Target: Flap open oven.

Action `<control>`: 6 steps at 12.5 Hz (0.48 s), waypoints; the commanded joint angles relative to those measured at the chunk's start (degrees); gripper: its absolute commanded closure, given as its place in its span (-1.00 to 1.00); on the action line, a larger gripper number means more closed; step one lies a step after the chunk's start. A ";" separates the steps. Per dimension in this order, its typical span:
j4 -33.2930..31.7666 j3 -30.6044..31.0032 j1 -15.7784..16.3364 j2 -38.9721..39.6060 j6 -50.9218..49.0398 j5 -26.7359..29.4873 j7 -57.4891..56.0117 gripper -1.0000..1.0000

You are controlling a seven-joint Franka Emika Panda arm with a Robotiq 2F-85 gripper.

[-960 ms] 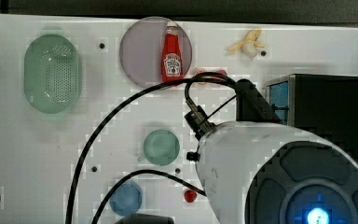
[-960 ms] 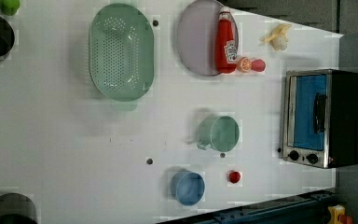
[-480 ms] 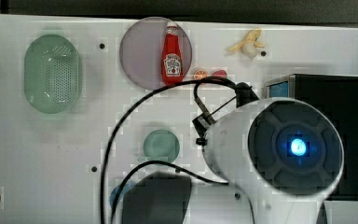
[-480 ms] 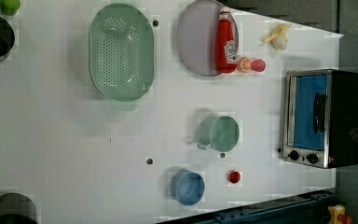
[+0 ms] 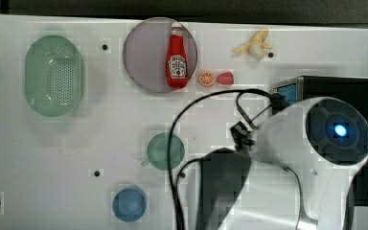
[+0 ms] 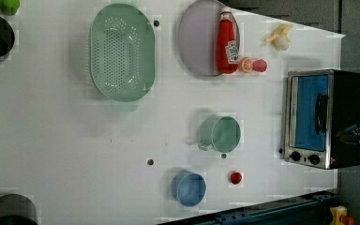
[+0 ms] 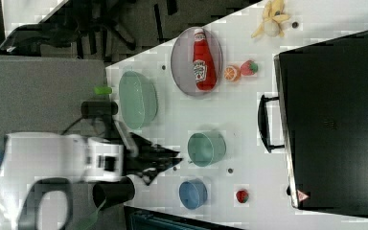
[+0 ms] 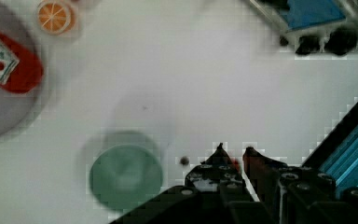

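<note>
At the left view's right edge of the white counter (image 6: 65,140) stands the oven (image 6: 323,119), a black box with a silver front frame, its blue-tinted glass door shut and facing up toward the camera, the bar handle (image 6: 320,113) lying across the glass and two black knobs (image 6: 304,158) beside the door. In the right view the handle projects from the oven's front toward the green cup (image 7: 206,148). The tool (image 8: 233,156), seen in the wrist view, has its two dark fingers drawn close with a narrow gap between them and nothing pinched; it hangs above bare counter, with the green cup and a small red object near it and the oven's knobs well apart. In the right view the tool extends from the white arm (image 7: 57,160) toward the green cup, with the oven beyond it. In the top view the arm's housing covers much of the oven. Elsewhere on the counter: a ketchup bottle (image 6: 227,42) lying on a grey plate (image 6: 194,40), an orange slice (image 6: 245,64) and a strawberry (image 6: 260,65) just beside the plate, a banana (image 6: 277,36), a green colander (image 6: 121,51), a blue cup (image 6: 188,188) and a small red fruit (image 6: 236,177).
</note>
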 commanded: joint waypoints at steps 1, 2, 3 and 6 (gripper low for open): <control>-2.82 -2.70 -0.46 -0.52 5.56 -5.62 -15.73 0.65; -4.28 -3.82 -0.49 -0.15 8.40 -7.28 -19.76 0.65; -5.62 -4.99 -0.50 0.26 11.21 -8.26 -23.73 0.65; -8.64 -8.39 -0.56 2.21 18.60 -8.64 -36.66 0.65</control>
